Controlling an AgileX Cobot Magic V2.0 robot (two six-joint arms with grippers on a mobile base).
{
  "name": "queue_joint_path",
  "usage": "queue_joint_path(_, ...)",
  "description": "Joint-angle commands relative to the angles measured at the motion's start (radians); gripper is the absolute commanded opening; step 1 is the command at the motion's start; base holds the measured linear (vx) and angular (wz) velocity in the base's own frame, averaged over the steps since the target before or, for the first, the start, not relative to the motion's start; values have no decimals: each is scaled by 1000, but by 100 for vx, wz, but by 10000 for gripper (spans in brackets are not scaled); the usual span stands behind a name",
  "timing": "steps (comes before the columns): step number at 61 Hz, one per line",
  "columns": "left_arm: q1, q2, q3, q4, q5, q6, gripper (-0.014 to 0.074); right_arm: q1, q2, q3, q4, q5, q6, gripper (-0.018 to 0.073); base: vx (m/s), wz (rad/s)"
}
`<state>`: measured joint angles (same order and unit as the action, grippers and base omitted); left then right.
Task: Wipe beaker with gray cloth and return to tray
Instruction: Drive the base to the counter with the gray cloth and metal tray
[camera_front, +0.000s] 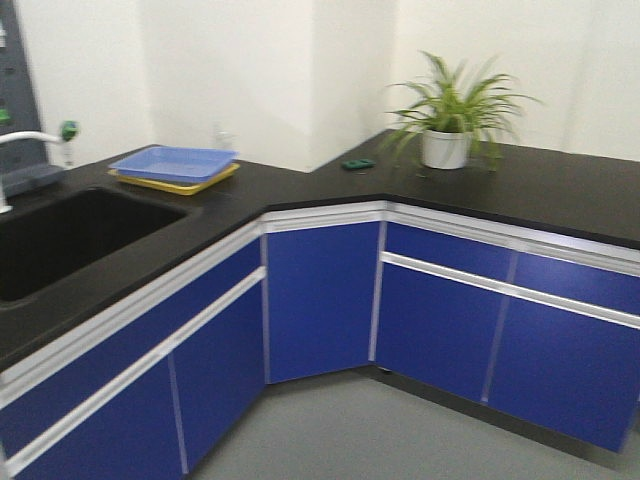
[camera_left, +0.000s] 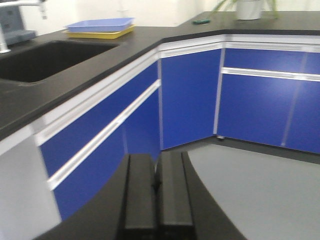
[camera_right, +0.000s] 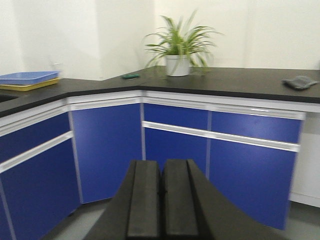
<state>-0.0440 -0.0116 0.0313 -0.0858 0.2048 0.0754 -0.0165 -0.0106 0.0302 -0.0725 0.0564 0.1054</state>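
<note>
- The likeliest risk is a reach toward the wrong thing. Neither the small clear glass beaker nor the flat silver metal tray shows in any view, and the shallow blue plastic tray (camera_front: 172, 160) could be mistaken for the metal one.
- The rumpled dark gray cloth (camera_right: 299, 82) lies on the black countertop (camera_right: 235, 80), well apart from both arms. With the views this blurred, a reach could miss it.
- The left gripper (camera_left: 156, 165) and right gripper (camera_right: 161, 167) have their black fingers pressed together, holding nothing.
- The blue plastic tray sits on a yellow tray (camera_front: 185, 185) with nothing visible inside.
- The black sink basin (camera_front: 60, 235) looks bare.
- A white pot (camera_front: 445, 148) holds a green leafy plant.
</note>
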Motion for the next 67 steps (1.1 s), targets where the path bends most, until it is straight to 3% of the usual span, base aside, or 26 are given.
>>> queue_joint_path(1, -1, -13, -6, -4, -76, -8, -6, -3, -6, 15, -3, -82, -3, -8, -11, -56)
queue_joint_path(33, -1, -13, -6, -4, -76, -8, -6, -3, -6, 15, -3, -82, -3, -8, 0, -66)
queue_joint_path(67, -1, -13, -6, -4, -76, -8, -6, -3, -6, 15, -3, -82, -3, -8, 29, -62)
